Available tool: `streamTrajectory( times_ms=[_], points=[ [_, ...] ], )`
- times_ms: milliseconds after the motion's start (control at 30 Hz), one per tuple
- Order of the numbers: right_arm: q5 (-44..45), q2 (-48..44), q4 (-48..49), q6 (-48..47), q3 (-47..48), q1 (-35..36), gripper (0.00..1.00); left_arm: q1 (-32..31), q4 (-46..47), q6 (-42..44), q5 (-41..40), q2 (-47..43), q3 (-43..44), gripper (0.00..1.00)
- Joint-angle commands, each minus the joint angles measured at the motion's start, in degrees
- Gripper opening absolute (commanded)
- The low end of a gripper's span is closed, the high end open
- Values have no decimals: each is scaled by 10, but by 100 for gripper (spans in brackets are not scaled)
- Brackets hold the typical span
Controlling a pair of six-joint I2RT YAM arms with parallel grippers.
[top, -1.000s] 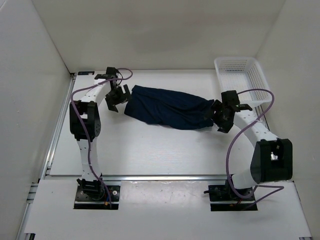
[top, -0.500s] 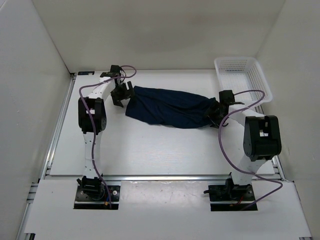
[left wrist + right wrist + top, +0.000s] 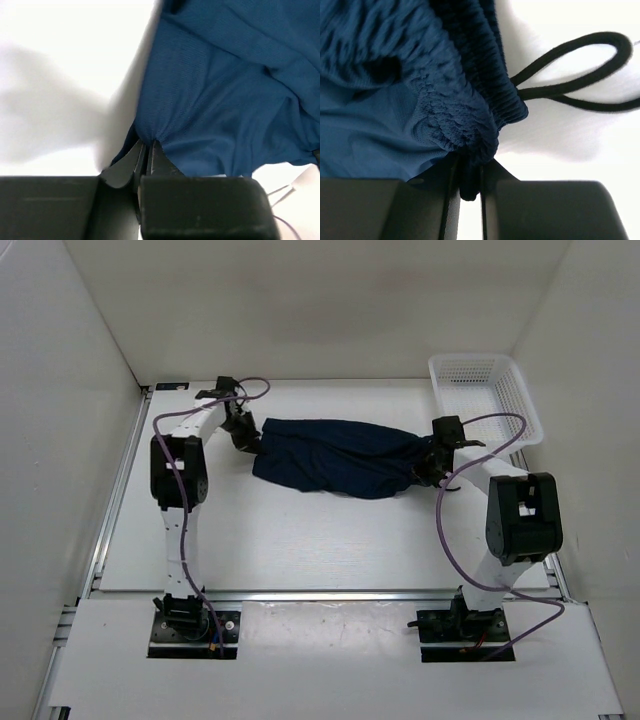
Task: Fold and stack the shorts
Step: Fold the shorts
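The dark navy shorts (image 3: 335,457) lie stretched left to right across the back of the white table. My left gripper (image 3: 247,437) is shut on their left edge; in the left wrist view the fabric (image 3: 220,95) puckers into the closed jaws of the gripper (image 3: 148,147). My right gripper (image 3: 428,464) is shut on the right end. The right wrist view shows the gathered elastic waistband (image 3: 465,115) pinched in that gripper (image 3: 469,167), with the dark drawstring (image 3: 580,65) looping onto the table beside it.
A white mesh basket (image 3: 484,398) stands at the back right corner, just behind the right arm. White walls enclose the table on the left, back and right. Both arms' purple cables (image 3: 455,530) arc above the table.
Both grippers moved in onto the ends of the shorts and went from open to shut on the fabric. The shorts shifted slightly.
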Motion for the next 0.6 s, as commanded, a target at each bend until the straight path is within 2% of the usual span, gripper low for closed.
streamTrajectory(
  times_ms=[0,200,367,500,533,567],
  points=[
    [9,-52,-35,-26,9,10,0,53,3,-16,5,-123,-57,10],
    [-2,-128,-86,-55,-32,33,0,92,9,-16,-65,-289,-246,10],
    [-12,-205,-107,-49,-121,58,0,115,9,-16,-88,-425,-406,10],
    [-35,-280,-119,-25,-195,90,0,120,9,-31,-107,-490,-496,10],
    [-40,-290,-119,-19,-207,96,3,120,9,-39,-115,-495,-510,10],
    [-40,-296,-119,-12,-228,96,13,120,9,-39,-115,-495,-521,14]
  ],
)
